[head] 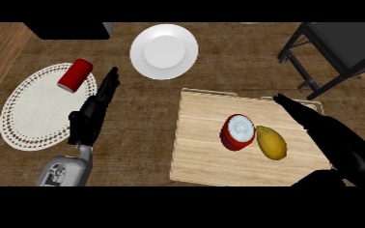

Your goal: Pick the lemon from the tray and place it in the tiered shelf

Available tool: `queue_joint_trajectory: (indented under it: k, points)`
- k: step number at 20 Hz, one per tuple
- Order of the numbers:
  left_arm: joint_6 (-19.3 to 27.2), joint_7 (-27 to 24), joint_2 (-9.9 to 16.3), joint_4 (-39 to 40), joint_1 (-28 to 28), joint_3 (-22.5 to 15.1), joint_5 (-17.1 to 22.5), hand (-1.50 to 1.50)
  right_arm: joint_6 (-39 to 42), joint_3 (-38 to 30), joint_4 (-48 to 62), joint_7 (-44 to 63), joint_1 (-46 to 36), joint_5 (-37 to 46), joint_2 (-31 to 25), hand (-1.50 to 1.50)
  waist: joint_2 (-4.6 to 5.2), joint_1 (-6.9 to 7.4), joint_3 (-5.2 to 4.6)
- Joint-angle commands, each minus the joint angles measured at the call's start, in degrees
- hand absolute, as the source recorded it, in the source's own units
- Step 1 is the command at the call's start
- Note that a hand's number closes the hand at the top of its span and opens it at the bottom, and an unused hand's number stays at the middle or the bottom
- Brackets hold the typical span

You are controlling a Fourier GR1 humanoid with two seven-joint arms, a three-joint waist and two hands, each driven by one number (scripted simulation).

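Here, in the head view, the lemon (272, 143) is seen lying on the wooden tray (206, 145) in the lower right of the frame, touching or just beside a red, white-topped round object (237, 132) on its left. The right robot hand (314, 121) is stretched in from the lower right edge above the tray's right side, its fingers held straight and nothing gripped; its tip is pointed toward the tray's top edge, near the lemon but apart from it. The left robot hand (96, 108) is shown at centre left with fingers extended and empty, over the wooden surface (143, 125) beside a white lace mat (35, 106) on which a red can (76, 75) is laid. A white plate (164, 51) is placed at upper centre, and the dark tiered shelf (328, 53) is set at the upper right. The step in hand is judged to be the approach to the lemon: no grasp has yet been made. The next move would call for the right robot hand to be lowered and turned over the lemon, the fingers curled round it without the red object being caught, before a lift toward the shelf at upper right.
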Motion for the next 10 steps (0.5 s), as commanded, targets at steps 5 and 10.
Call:
queue_joint_trajectory:
  k: [5,10]
  points:
    - [-1.9,-3.3,-1.3,3.9,-1.0,2.5,-1.6,0.0,-2.6,3.5,5.9,-5.8,0.8,10.5,4.1,-1.5,0.04,-0.02,0.01]
    - [-2.4,-4.3,-2.2,5.2,-0.9,3.3,-2.7,0.0,0.6,2.4,9.7,-3.6,-5.2,11.0,6.4,-1.5,0.06,0.11,0.0]
